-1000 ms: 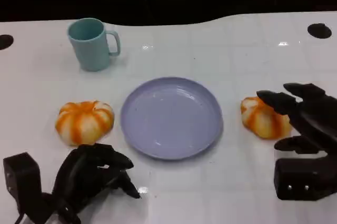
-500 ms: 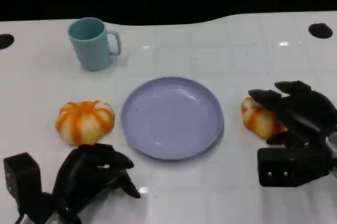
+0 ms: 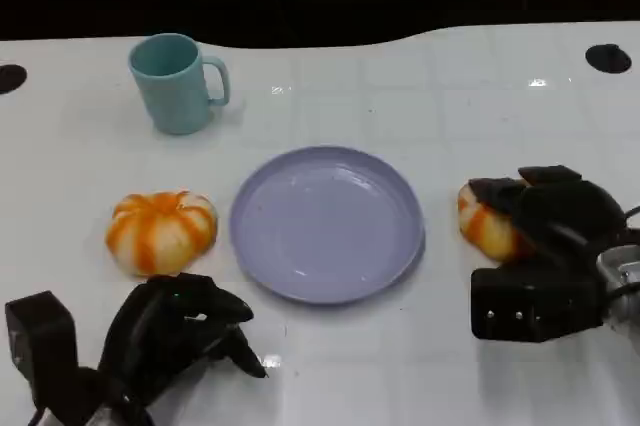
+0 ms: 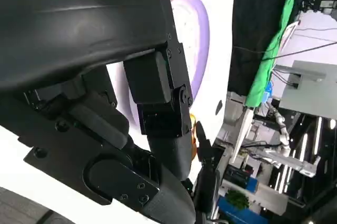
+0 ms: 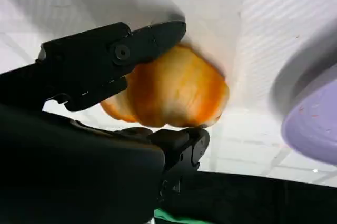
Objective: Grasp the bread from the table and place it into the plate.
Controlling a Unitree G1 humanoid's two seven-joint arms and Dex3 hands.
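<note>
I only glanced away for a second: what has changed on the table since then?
The right hand slid in toward the plate and lowered its open fingers around the right bread. The left hand, left bread, plate and mug stayed put.

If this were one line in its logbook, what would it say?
right hand: open around orange-striped bread roll, on table | left hand: idle, curled | round lilac plate: empty

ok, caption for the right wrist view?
Right robot hand open around the bread, with the plate beside it.
</note>
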